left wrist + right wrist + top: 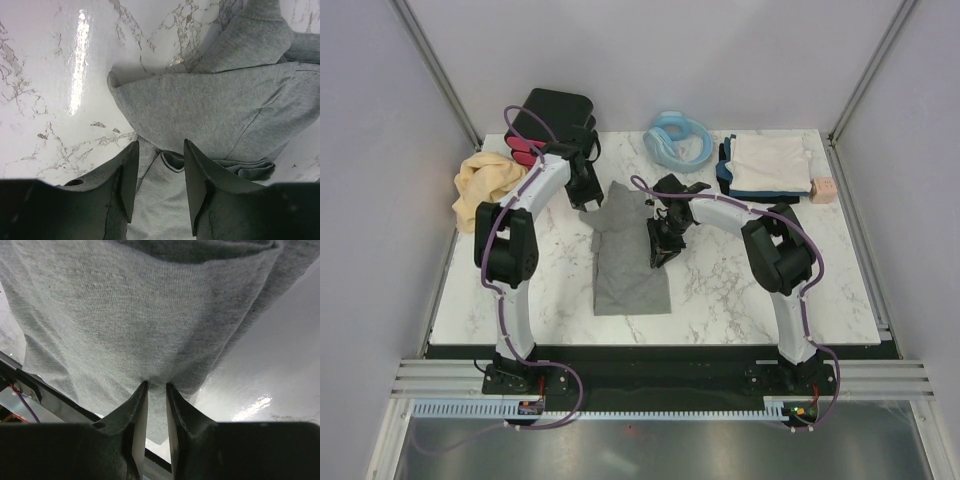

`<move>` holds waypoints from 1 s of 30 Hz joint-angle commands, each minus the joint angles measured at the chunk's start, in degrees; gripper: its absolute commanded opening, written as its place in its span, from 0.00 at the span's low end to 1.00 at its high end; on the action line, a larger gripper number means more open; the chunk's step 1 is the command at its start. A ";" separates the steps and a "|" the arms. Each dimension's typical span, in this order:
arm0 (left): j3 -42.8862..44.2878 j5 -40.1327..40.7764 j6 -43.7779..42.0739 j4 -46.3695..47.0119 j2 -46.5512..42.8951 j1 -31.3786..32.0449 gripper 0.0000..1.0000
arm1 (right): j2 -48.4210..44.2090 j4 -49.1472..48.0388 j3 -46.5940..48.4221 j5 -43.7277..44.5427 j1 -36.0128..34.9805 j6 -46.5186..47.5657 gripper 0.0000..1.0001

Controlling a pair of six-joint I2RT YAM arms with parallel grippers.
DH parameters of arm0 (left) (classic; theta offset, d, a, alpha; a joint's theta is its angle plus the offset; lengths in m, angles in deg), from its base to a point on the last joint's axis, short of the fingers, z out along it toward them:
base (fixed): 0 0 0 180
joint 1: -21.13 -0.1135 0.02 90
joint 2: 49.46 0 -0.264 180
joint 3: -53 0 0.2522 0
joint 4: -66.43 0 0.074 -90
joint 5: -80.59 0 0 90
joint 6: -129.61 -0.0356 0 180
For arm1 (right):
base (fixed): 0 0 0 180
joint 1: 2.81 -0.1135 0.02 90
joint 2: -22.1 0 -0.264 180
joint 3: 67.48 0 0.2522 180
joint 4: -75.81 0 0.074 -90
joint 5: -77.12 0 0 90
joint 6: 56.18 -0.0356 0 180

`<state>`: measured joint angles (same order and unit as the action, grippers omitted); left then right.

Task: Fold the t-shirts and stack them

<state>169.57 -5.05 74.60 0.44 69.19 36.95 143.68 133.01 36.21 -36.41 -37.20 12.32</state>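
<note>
Desk (pixel 740 290): a white marble-patterned top, closed in by pale walls (pixel 720 60) on three sides, with both arm bases bolted at its near edge.
Grey t-shirt (pixel 630 270): laid out lengthwise at the desk's middle between the two arms, with its far end rumpled and partly folded over itself and its near end flat.
Left claw (pixel 588 195): positioned at the shirt's far left corner. In the left wrist view the jaws are seen parted, with grey cloth lying under and between the fingers (pixel 127 175) but not pinched.
Right claw (pixel 662 245): set at the shirt's right edge. Its fingers (pixel 137 410) are drawn nearly together, and a fold of the grey cloth is gripped at the tips.
Tan-yellow t-shirt (pixel 485 185): heaped loosely at the desk's far left edge, beside the left arm.
Folded stack: a whitish t-shirt (pixel 772 165) is laid on a dark t-shirt (pixel 724 172) at the far right corner.
Other items: a light-blue coiled hose (pixel 680 140) is seen at the far edge, left of the stack. A black box (pixel 555 115) with pink drawers is placed at the far left corner. A small pinkish block (pixel 822 189) is set just right of the stack.
</note>
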 commanded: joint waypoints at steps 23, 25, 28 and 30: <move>-2.52 3.64 -0.88 -2.09 4.48 -2.01 0.54 | -0.20 -1.17 0.60 -0.91 -0.06 -0.92 0.27; -2.08 3.46 -1.14 -1.65 4.92 -2.10 0.54 | -0.38 -0.99 0.60 -0.82 -0.06 -0.92 0.27; -0.95 3.20 -1.49 -1.65 5.80 -2.10 0.54 | -0.29 -0.73 0.42 -0.64 0.03 -0.83 0.27; -0.50 3.02 -1.76 -1.65 6.33 -2.10 0.54 | -0.29 -0.81 0.33 -0.64 0.03 -0.74 0.27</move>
<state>166.75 -2.96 74.60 -1.48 74.07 35.00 143.68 132.88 36.21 -36.56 -37.20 11.52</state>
